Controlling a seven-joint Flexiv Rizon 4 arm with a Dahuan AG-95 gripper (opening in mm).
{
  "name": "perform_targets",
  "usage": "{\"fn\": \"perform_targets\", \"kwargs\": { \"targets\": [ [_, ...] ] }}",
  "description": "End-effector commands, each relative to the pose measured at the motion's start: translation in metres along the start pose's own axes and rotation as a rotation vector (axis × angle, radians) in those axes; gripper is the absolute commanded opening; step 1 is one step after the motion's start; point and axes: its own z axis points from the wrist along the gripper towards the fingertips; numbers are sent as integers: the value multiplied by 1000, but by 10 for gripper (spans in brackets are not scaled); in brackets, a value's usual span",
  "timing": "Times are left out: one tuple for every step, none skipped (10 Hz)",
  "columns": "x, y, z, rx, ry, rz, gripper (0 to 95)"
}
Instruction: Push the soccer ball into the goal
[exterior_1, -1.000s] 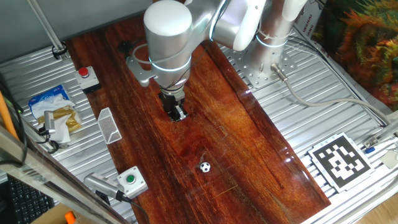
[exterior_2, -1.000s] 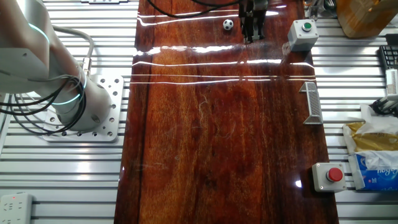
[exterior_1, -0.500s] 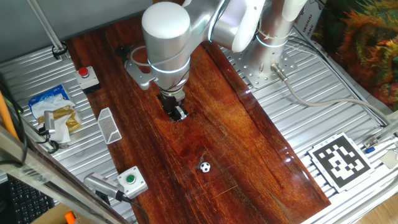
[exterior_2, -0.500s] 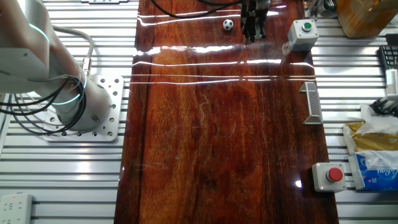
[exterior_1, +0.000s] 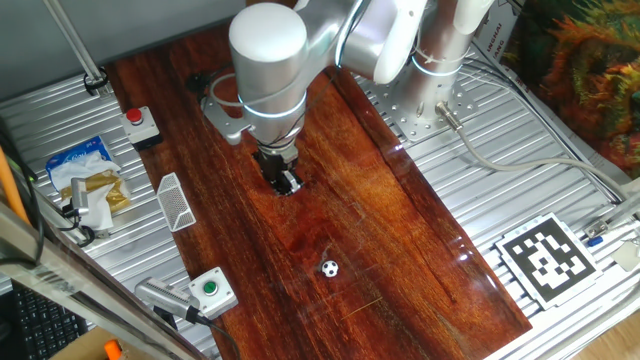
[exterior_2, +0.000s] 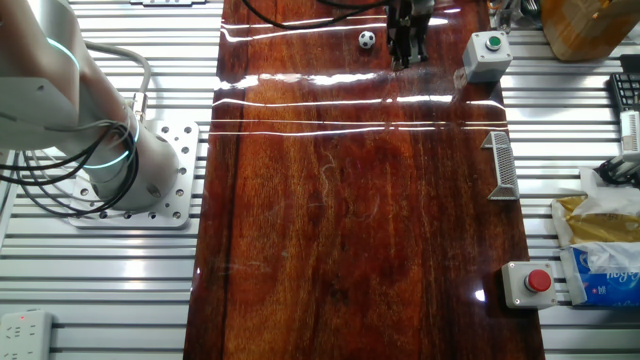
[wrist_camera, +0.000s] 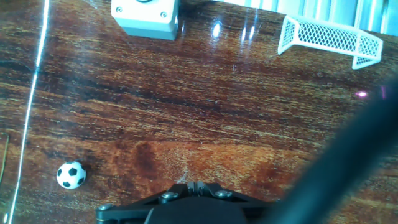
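Observation:
The soccer ball is a tiny white ball with black patches, resting on the dark wooden tabletop. My gripper hovers well above the wood with its fingers pressed together, holding nothing. The ball lies apart from it, to the lower left in the hand view. The goal, a small white mesh frame, stands at the wooden top's edge, at the upper right in the hand view.
A grey box with a green button sits near the ball's end of the table. A red-button box sits at the other end. Snack packets lie on the metal slats beyond the goal.

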Motion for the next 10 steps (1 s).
{"fn": "perform_targets", "kwargs": {
  "targets": [
    [0, 11, 12, -11, 1, 85, 0],
    [6, 21, 18, -15, 1, 114, 0],
    [15, 43, 22, -16, 4, 145, 0],
    [17, 65, 25, -10, 5, 167, 0],
    [18, 85, 27, -7, 5, 182, 0],
    [21, 114, 33, -7, 7, 210, 0],
    [24, 146, 40, -5, 5, 253, 0],
    [27, 175, 49, 1, 6, 287, 0],
    [28, 191, 56, -5, 4, 315, 0],
    [29, 209, 65, -5, 3, 349, 0]
  ]
}}
